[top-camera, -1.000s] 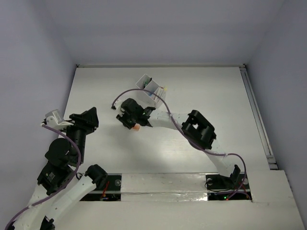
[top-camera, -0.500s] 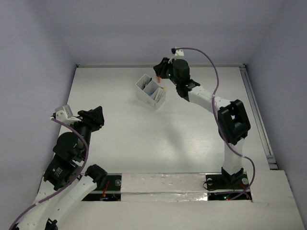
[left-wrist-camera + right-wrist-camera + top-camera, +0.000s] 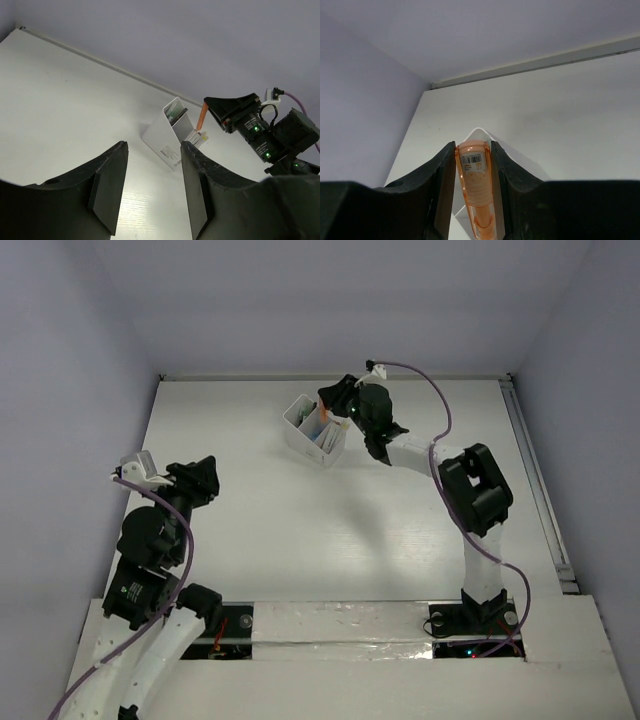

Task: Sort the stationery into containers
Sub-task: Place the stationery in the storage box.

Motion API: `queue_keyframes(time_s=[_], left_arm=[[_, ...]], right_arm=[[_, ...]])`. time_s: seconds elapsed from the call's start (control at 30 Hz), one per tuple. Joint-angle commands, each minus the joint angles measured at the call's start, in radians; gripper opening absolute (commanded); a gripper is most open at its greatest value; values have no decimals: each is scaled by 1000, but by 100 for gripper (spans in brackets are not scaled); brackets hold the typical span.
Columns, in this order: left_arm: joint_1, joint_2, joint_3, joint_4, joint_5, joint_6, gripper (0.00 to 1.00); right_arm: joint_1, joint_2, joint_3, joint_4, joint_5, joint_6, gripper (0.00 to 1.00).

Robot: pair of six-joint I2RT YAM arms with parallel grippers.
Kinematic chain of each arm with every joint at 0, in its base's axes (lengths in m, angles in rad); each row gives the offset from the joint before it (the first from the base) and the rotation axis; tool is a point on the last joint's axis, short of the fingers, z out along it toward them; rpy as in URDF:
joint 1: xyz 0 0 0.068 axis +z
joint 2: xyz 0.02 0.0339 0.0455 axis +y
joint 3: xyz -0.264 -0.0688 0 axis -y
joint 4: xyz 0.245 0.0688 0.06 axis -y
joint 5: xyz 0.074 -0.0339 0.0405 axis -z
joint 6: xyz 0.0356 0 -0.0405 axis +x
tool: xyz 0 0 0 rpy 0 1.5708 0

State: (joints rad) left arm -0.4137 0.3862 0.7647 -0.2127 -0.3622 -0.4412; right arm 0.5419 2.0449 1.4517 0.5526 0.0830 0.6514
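Note:
The white three-compartment box [image 3: 303, 437] stands at the far middle of the table, tilted. It holds several thin pens [image 3: 331, 434], and green ones [image 3: 175, 111] show in its far compartment. My right gripper [image 3: 332, 403] is shut on the orange chunky piece [image 3: 475, 185] and holds it just above the box's right end. The piece also shows in the left wrist view [image 3: 202, 115], hanging over the box [image 3: 165, 134]. The box's rim [image 3: 479, 132] shows beyond the right gripper [image 3: 473, 146]. My left gripper [image 3: 200, 478] is open and empty at the left, far from the box.
The back wall edge [image 3: 330, 377] runs close behind the box. A rail [image 3: 535, 480] runs along the table's right side. The right arm's purple cable [image 3: 430, 390] loops above the far middle.
My right gripper carried the orange piece from the table's middle to the far side and up over the box. The left arm moved slightly right and forward.

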Motion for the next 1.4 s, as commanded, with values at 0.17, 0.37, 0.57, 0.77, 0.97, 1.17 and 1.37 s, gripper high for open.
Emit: queue_keyframes(time_s=[0.17,0.37,0.57,0.77,0.97,1.17,1.37], left_arm=[[105,31,-18,98,163,16,44],[173,45,-25,118,236,15,44],[225,49,-34,136,298,12,44],[234,43,-36,138,307,12,44],[234,45,-38,139,307,12,44],[243,45,-38,138,307,12,44],[253,48,-36,134,310,15,51]], right_arm=[[6,70,-47,250,101,86,14],[35,97,-48,290,130,91,15],[53,104,-48,280,150,93,19],[63,101,-86,297,159,102,38],[63,81,-128,336,158,100,53],[72,20,-168,366,150,77,64],[72,-69,-203,369,92,44,65]])
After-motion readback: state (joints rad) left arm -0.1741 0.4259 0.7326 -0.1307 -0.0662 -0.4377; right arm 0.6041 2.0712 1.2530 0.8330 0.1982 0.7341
